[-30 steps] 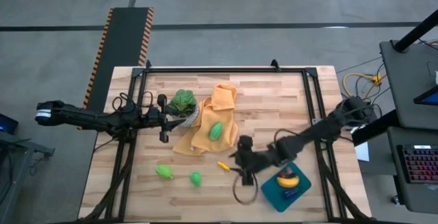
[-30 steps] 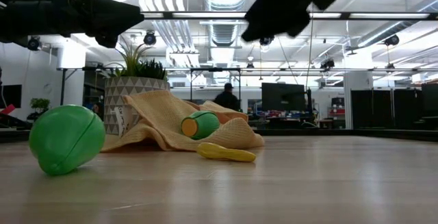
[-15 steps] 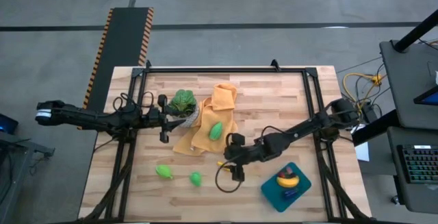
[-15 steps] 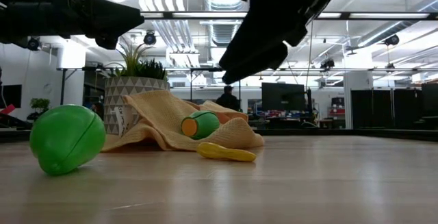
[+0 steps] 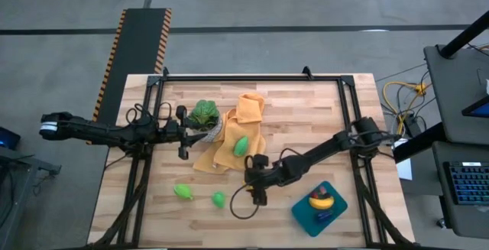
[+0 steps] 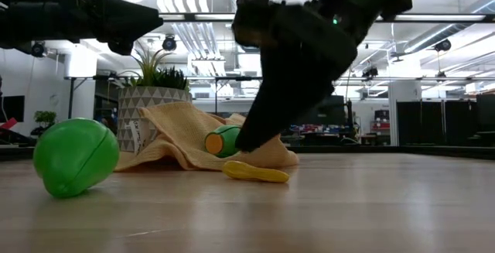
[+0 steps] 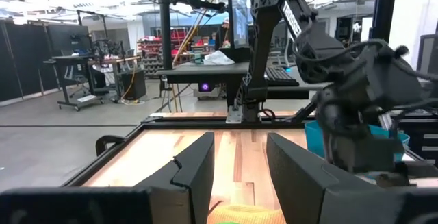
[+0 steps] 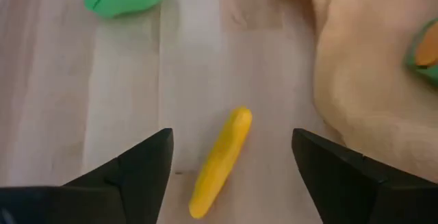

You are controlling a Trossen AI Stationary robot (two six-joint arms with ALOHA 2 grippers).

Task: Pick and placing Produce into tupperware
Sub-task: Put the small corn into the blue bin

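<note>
1. Banana [image 8: 220, 161], the small yellow toy piece, lies flat on the bare tabletop [image 5: 306, 120] toward the front edge, just beside the orange cloth [image 5: 237, 139].
2. Right gripper [image 5: 255, 180] has travelled from beside the tupperware [image 5: 304, 216] at the front right corner to a position directly over the banana, and its jaws have spread wide with nothing held.
3. Meaning: the next pick is being set up; the jaws straddle the banana but have not yet descended onto it.
4. Tupperware already contains a few pieces.
5. Left gripper [image 5: 182, 134] waits near the potted plant [image 5: 203, 115], unchanged, jaws partly apart and empty.
6. Green pieces [image 5: 182, 191] remain near the front edge.
</note>
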